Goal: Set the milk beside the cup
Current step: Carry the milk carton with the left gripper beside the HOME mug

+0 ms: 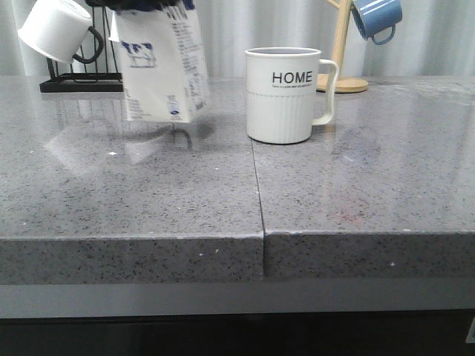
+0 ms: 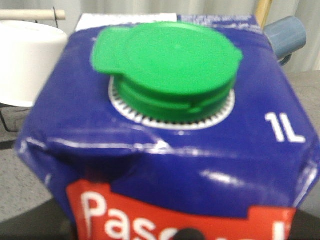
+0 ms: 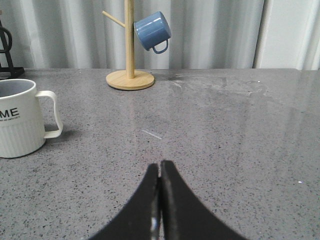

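Note:
The milk point(image 1: 162, 65), a white carton with a cow drawing, hangs tilted just above the table, left of the cup. In the left wrist view its dark blue top point(image 2: 165, 145) with a green cap point(image 2: 167, 62) fills the frame. My left gripper point(image 1: 142, 4) grips the carton at its top, at the frame's upper edge, its fingers mostly hidden. The cup point(image 1: 286, 93), a white ribbed "HOME" mug, stands upright with its handle to the right, and it also shows in the right wrist view point(image 3: 19, 120). My right gripper point(image 3: 160, 166) is shut and empty, well above the table right of the cup.
A plain white mug point(image 1: 56, 30) with a black handle hangs on a black rack point(image 1: 78, 83) at the back left. A blue mug point(image 1: 377, 18) hangs on a wooden mug tree point(image 3: 130, 75) behind the cup. A seam point(image 1: 257, 189) runs across the grey table.

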Available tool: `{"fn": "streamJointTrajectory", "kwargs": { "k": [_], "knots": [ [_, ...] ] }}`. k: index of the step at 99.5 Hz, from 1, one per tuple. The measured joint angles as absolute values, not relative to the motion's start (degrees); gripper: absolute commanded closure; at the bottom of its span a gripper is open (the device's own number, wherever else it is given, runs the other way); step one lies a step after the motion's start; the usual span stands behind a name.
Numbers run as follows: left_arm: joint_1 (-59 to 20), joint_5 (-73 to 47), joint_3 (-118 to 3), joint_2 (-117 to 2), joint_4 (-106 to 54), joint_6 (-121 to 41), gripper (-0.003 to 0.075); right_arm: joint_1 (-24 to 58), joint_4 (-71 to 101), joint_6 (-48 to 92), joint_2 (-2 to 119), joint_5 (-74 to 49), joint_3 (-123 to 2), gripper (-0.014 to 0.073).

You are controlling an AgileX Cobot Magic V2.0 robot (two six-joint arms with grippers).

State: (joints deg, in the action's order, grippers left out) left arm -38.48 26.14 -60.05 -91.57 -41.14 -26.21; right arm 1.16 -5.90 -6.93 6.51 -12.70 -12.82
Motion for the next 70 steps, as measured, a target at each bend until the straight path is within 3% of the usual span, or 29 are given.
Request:
{"fn": "streamJointTrajectory", "kwargs": {
  "k": [43,70],
  "knots": [
    [-43.6,38.8,-60.6,-94.3,-51.9,-32.4,0.0599,1.2,-5.9,-6.9,6.5,-12.7,-12.8,0.0715],
    [-44.2,38.7,-63.4,-97.7,-54.3,-34.6,0.0599,1.2,-5.9,-6.9,6.5,-12.7,-12.8,0.0715]
  ]
}}
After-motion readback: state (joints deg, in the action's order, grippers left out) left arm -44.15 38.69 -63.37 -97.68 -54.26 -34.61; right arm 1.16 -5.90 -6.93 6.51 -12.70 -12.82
